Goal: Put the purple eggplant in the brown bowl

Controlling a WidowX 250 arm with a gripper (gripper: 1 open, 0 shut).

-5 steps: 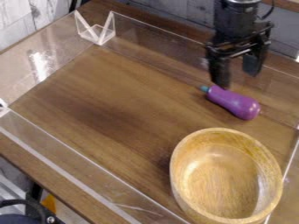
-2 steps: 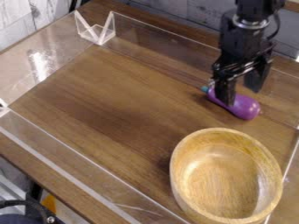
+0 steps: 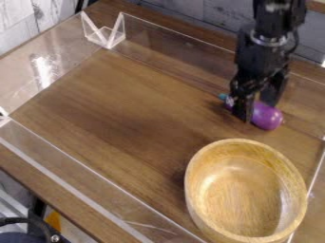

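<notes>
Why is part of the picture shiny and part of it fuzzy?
In the camera view, light bounces off the clear plastic walls, making pale glare at upper left; the wooden table shows a soft sheen; the gripper looks a bit smeared, likely from moving, and it hides part of the purple eggplant; the brown bowl is fairly sharp.

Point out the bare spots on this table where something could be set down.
Free: the wide wood stretch left of the gripper, from the far clear wall down to the brown bowl. Crowded: the right side, where the open gripper straddles the purple eggplant just above the bowl.
</notes>
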